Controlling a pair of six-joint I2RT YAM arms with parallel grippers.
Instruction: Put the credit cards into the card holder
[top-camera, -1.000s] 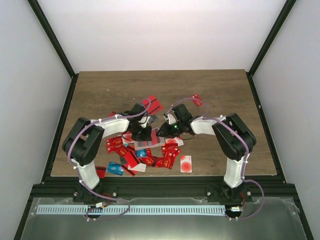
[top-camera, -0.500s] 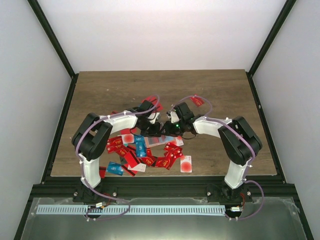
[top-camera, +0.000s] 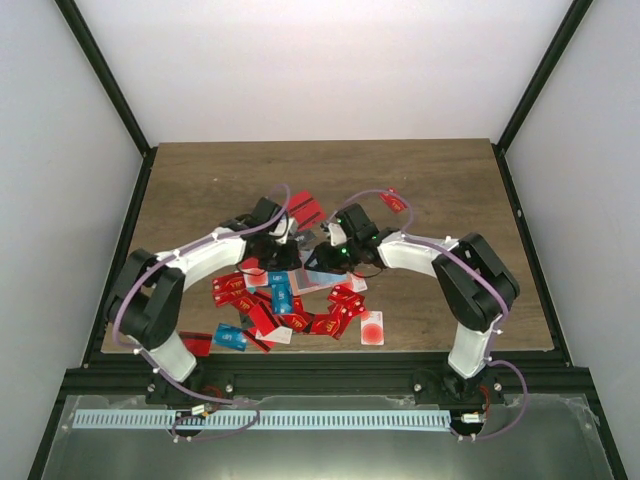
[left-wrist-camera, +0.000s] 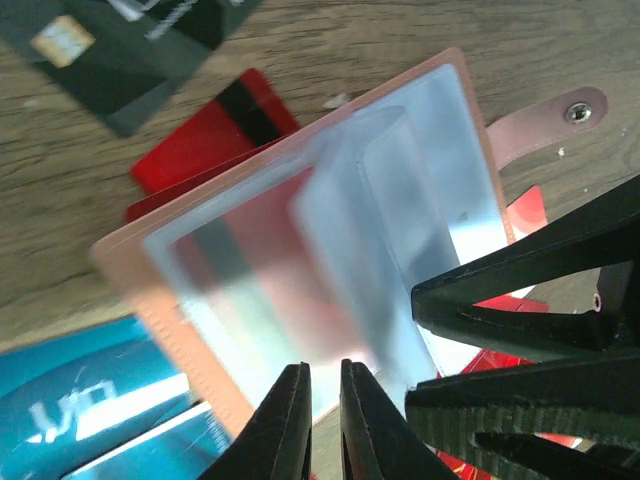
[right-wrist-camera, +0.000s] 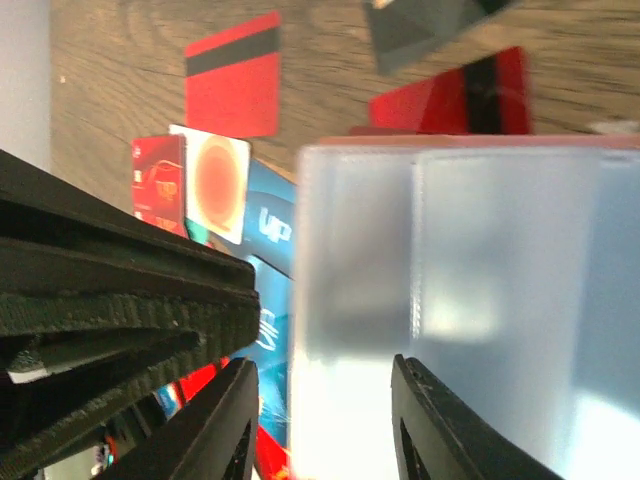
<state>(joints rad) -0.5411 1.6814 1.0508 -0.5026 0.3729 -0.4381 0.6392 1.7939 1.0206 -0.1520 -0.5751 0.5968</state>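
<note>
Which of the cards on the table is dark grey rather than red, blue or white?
The dark grey card with a gold chip, lying at the far side of the pile, beyond the card holder; another dark one lies partly hidden under the red cards.

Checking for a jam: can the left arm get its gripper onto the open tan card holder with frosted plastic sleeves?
Probably yes: the left gripper hangs at the open tan card holder's near edge, nothing between, though the right gripper crowds one side.

Left arm swung out, elbow now lower and farther left; left gripper (top-camera: 283, 243) raised over the card holder (top-camera: 322, 279), jaws parted a crack. Right gripper (top-camera: 322, 247) widened, shifted slightly left over the holder.
</note>
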